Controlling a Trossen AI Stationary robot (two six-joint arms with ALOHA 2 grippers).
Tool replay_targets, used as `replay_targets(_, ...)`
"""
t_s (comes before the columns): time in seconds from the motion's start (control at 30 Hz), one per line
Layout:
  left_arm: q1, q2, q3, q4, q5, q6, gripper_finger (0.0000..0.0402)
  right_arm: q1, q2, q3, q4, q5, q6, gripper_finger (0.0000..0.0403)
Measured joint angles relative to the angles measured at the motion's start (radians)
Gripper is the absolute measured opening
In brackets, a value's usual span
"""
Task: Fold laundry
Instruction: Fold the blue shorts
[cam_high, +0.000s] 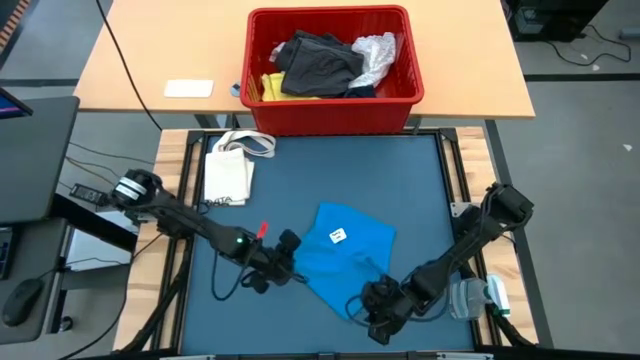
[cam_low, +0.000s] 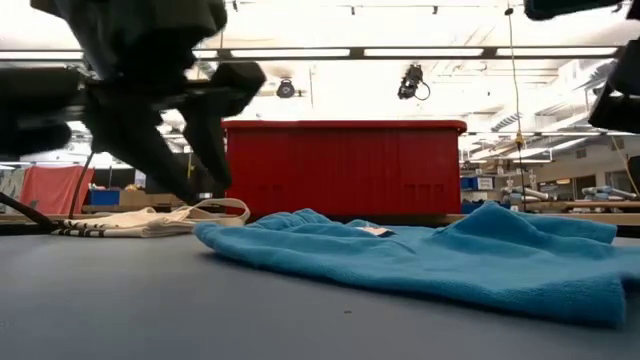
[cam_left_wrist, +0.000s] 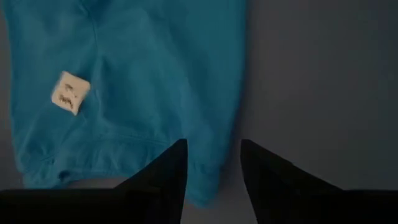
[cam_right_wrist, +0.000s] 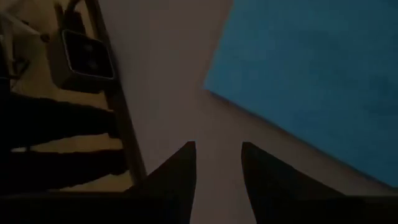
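1. Landmark: bright blue garment (cam_high: 345, 252), lying rumpled on the dark table mat (cam_high: 330, 170), toward the mat's near edge; a small white label (cam_high: 338, 236) faces up on its middle.
2. Right gripper (cam_high: 372, 318) hangs just off the garment's near corner, over bare mat; its wrist view shows the two fingers (cam_right_wrist: 180, 177) apart with only mat between them, holding nothing; the cloth edge lies just ahead of them.
3. Left gripper (cam_high: 290, 262) sits at the garment's left edge; fingers (cam_left_wrist: 169, 177) apart, one tip over the blue hem, the other over mat; cloth not pinched.
4. Clear plastic item with green trim (cam_high: 478, 296) lies right of the garment, at the mat's right edge beside the right arm.
5. Cream tote bag (cam_high: 228, 175) lies beyond the garment and to its left, handles looped, well apart from it.
6. Red basket (cam_high: 333, 112) stands past the far edge of the mat, straight behind the garment; inside it: dark grey garment (cam_high: 320, 62) heaped on top; yellow garment (cam_high: 270, 88) at its left; crinkled white plastic bag (cam_high: 376, 52) at its right.
7. White flat object (cam_high: 189, 88) on the wooden table, left of the basket.
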Motion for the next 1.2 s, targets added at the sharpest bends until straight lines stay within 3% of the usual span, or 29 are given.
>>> replay_targets(0.23,0.036,0.086,0.0,0.017,0.064,0.057,0.0157,0.006,0.004,0.142,-0.128,0.06,-0.088,0.0151)
replay_targets(0.43,0.038,0.168,0.002,0.052,0.055,0.072,0.0146,-0.011,0.051,0.2,-0.113,0.111,-0.216,0.0151)
replay_targets(0.63,0.027,0.162,0.0,0.056,0.076,-0.024,0.0062,-0.019,0.156,0.24,-0.108,0.044,-0.286,0.0154)
replay_targets(0.77,0.023,0.161,0.0,0.061,0.106,-0.087,0.0009,-0.019,0.234,0.283,-0.135,0.061,-0.321,0.0166)
replay_targets(0.93,0.021,0.162,0.0,0.066,0.116,-0.121,0.0012,-0.022,0.314,0.318,-0.154,0.132,-0.331,0.0178)
replay_targets(1.03,0.018,0.162,0.0,0.065,0.121,-0.136,0.0012,-0.027,0.348,0.347,-0.15,0.11,-0.351,0.0176)
replay_targets(1.13,0.018,0.162,0.0,0.064,0.124,-0.142,0.0006,-0.029,0.384,0.367,-0.184,0.076,-0.341,0.016)
replay_targets(1.2,0.018,0.162,0.001,0.059,0.125,-0.169,0.0004,-0.031,0.396,0.383,-0.228,0.051,-0.29,0.0127)
